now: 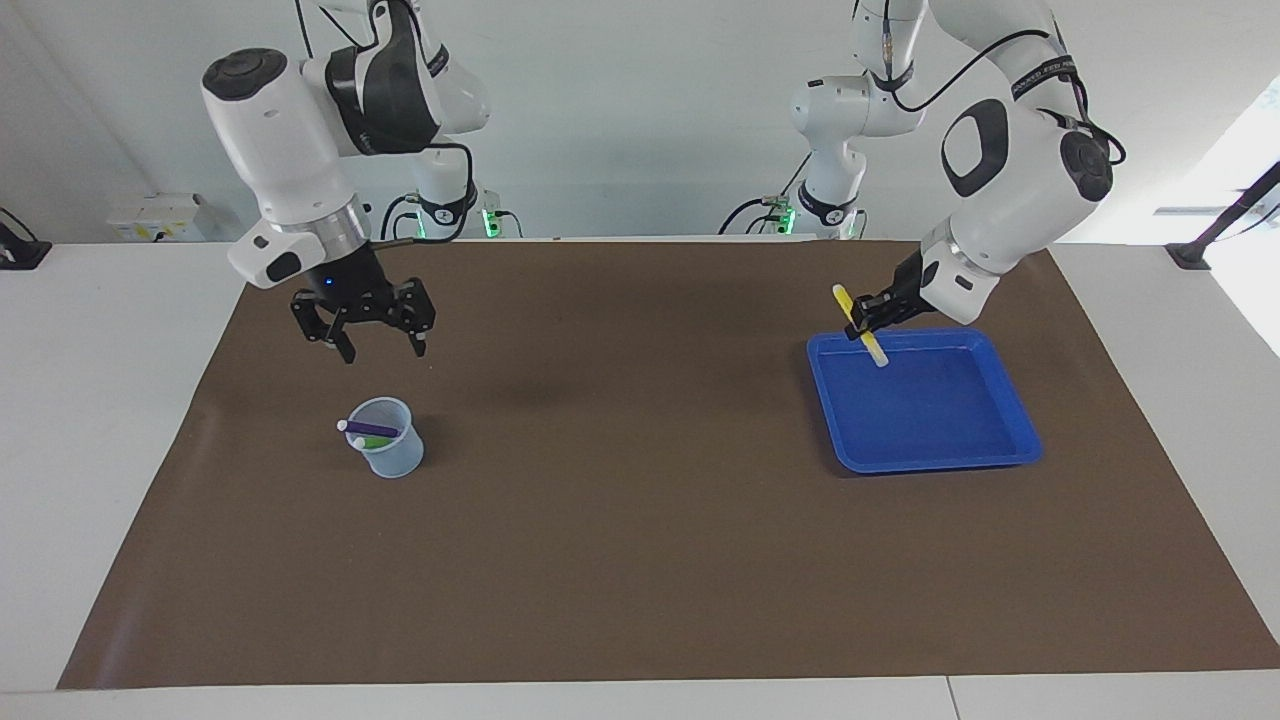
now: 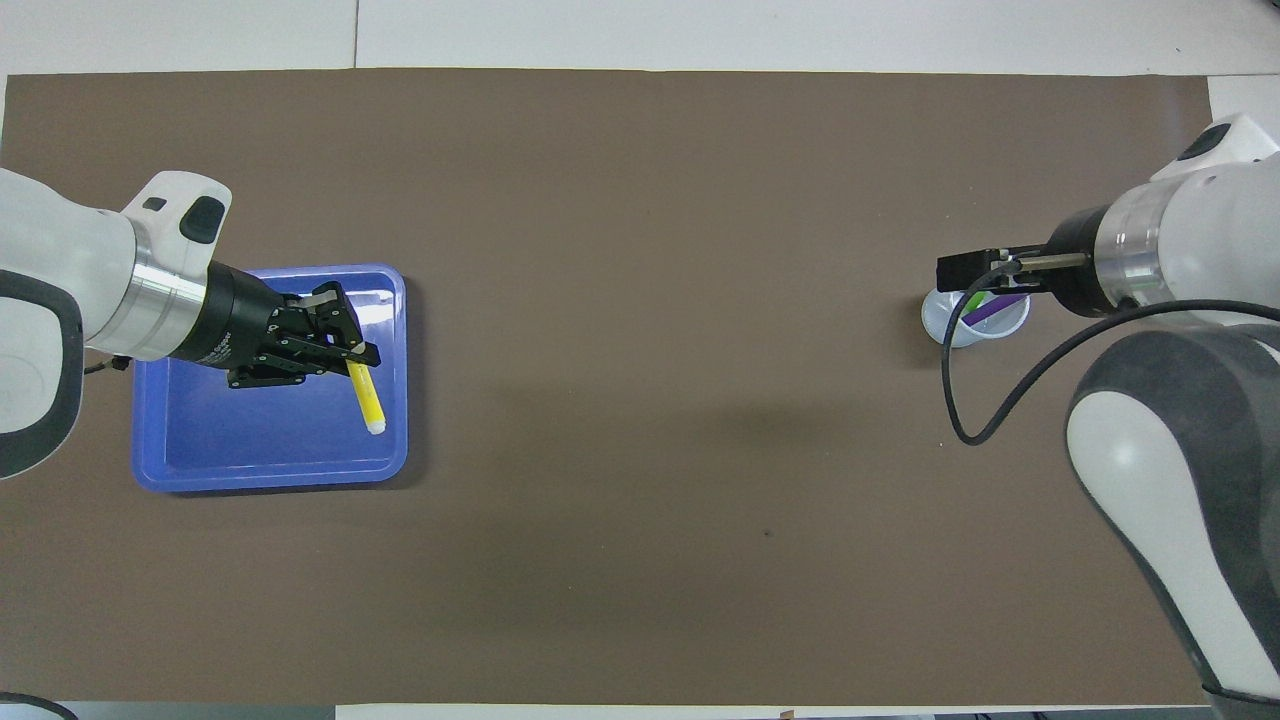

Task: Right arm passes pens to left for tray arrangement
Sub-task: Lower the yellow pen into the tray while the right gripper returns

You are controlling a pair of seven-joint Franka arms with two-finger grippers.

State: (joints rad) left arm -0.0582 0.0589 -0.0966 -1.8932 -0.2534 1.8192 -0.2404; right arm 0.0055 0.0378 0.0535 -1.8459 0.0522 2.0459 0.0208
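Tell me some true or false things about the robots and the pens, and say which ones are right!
1. The left gripper holds the yellow pen over the tray. True.
2. The yellow pen lies flat in the tray. False: it hangs tilted in the gripper, its lower tip over the tray.
3. The purple pen and the green pen sit in the cup. True.
4. The right gripper carries a pen. False: it is empty, open, in the air above the cup.
5. The cup stands in the tray. False: it stands on the brown mat toward the right arm's end of the table.
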